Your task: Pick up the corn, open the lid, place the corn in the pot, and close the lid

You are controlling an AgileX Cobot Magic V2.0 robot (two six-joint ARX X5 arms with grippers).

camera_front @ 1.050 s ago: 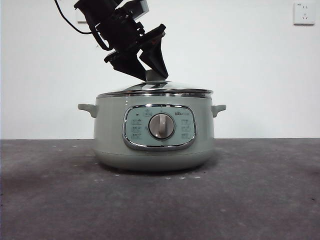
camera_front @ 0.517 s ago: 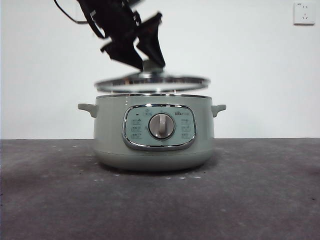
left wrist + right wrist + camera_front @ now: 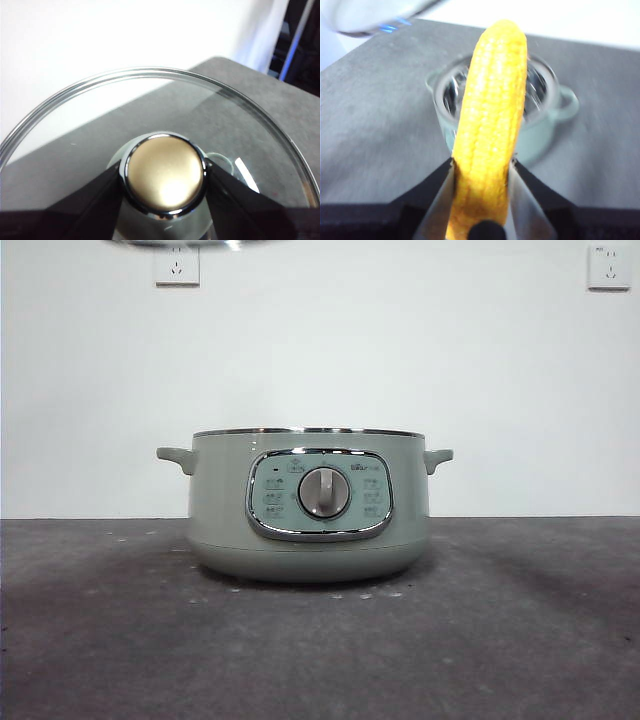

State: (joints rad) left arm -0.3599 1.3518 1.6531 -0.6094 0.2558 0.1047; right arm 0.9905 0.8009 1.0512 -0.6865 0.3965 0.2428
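Observation:
The sage-green pot [image 3: 308, 510] stands open on the dark table in the front view, and it shows far below in the right wrist view [image 3: 547, 130]. My left gripper [image 3: 165, 175] is shut on the knob [image 3: 165, 172] of the glass lid [image 3: 75, 120] and holds it high in the air. Only the lid's rim [image 3: 190, 243] shows at the front view's top edge, and the lid also shows in the right wrist view [image 3: 375, 15]. My right gripper [image 3: 482, 175] is shut on the yellow corn [image 3: 492, 115] and holds it high up, not yet over the open pot.
The dark grey table [image 3: 520, 620] spreads around the pot. A white wall with two sockets [image 3: 177, 265] stands behind. The table's far edge and dark objects [image 3: 300, 45] show in the left wrist view.
The left gripper has lifted the lid off the pot and carried it up, out of the front view's top edge. The pot now stands open.

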